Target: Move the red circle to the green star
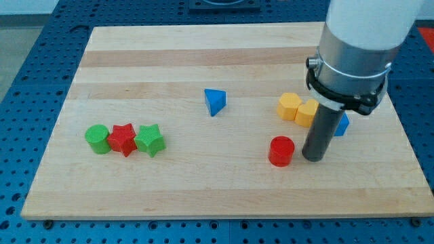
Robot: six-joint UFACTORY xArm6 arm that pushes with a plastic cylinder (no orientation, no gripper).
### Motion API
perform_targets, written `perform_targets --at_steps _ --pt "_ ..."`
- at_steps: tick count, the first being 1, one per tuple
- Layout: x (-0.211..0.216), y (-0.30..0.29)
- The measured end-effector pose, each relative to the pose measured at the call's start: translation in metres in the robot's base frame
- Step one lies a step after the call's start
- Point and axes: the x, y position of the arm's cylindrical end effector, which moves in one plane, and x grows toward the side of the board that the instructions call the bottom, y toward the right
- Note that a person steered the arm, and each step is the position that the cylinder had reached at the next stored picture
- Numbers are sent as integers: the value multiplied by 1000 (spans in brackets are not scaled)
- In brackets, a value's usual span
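The red circle (281,150) lies on the wooden board at the view's lower right of centre. The green star (149,140) lies at the view's left, touching a red star (123,139) on its left. My tip (313,158) rests on the board just to the right of the red circle, a small gap or light contact apart. The green star is far to the left of the tip and the red circle.
A green circle (97,139) touches the red star's left side. A blue triangle (215,102) lies near the middle. Two yellow blocks (290,106) (306,113) sit above the red circle. A blue block (341,124) is partly hidden behind the rod. The board's edge (224,214) runs along the bottom.
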Motion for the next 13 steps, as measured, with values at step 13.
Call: perform_targets --at_steps 13 --pt "-6 -184"
